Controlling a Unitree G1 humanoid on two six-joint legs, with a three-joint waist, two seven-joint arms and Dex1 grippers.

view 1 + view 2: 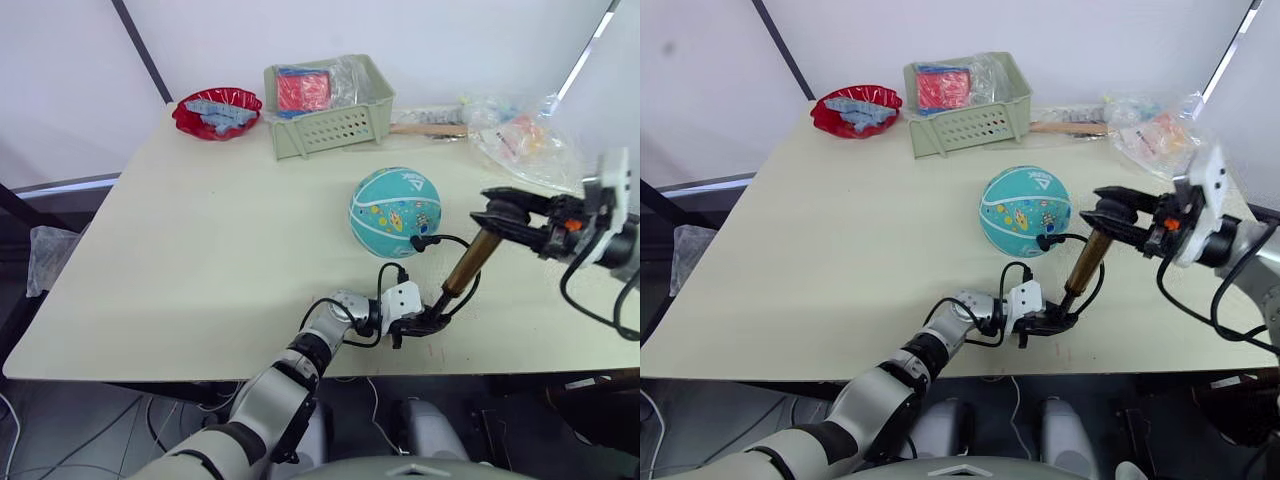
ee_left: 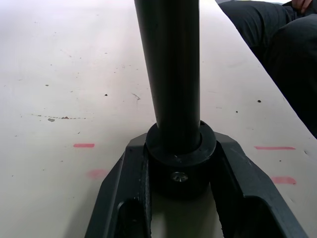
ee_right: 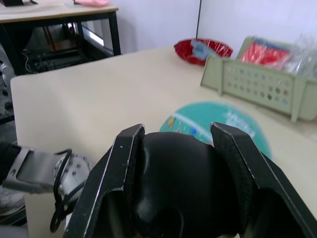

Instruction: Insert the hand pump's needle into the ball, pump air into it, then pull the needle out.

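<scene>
Left gripper (image 1: 428,322): pinching one hand pump (image 1: 470,262) at its near end cap
Right gripper (image 1: 492,219): clamped on its T-handle
Ball (image 1: 395,212): one, left of pump
Hose (image 1: 1077,240): one, looping to ball

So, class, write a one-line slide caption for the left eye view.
Left gripper clamps the hand pump base, right gripper grips its handle, beside the ball.

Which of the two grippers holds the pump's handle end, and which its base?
The right gripper clamps the black handle of the hand pump; the left gripper clamps its black end cap down by the table.
</scene>
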